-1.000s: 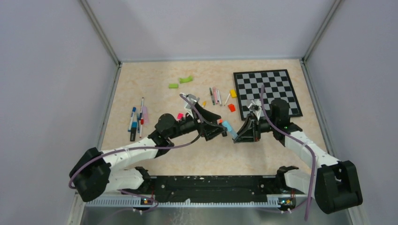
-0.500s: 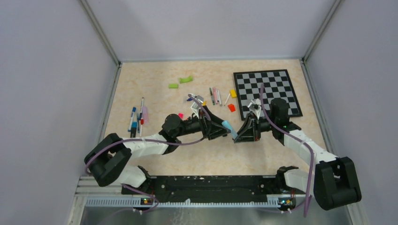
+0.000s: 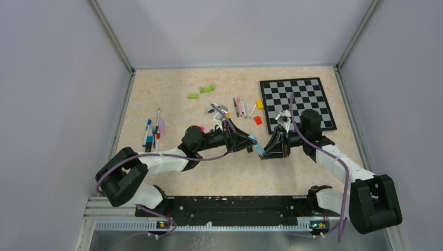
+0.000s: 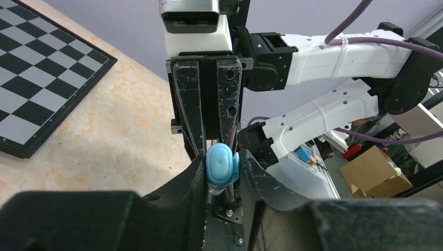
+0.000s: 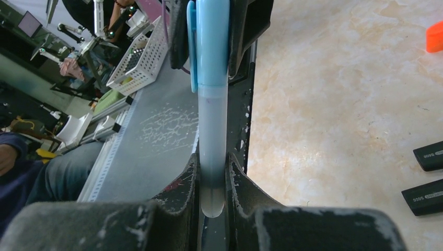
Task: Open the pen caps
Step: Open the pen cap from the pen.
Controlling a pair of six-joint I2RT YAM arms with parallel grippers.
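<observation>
No words or numbers can be read anywhere. The two black pens (image 5: 429,155) lying at the right edge of the right wrist view carry small white print, too blurred to make out.

The pen (image 5: 213,120) has a pale, frosted blue barrel, and its cap (image 4: 219,162) is a stronger sky blue. The left gripper (image 4: 223,172) and right gripper (image 5: 213,180) are black, scuffed white. At the top view's upper right, the board (image 3: 298,102) is chequered black and silver-grey. The table (image 3: 172,89) is marbled beige. Near upper centre lie green pieces (image 3: 207,88), a yellow block (image 3: 259,104) and an orange block (image 3: 257,120). The walls (image 3: 52,104) are pale lilac.
</observation>
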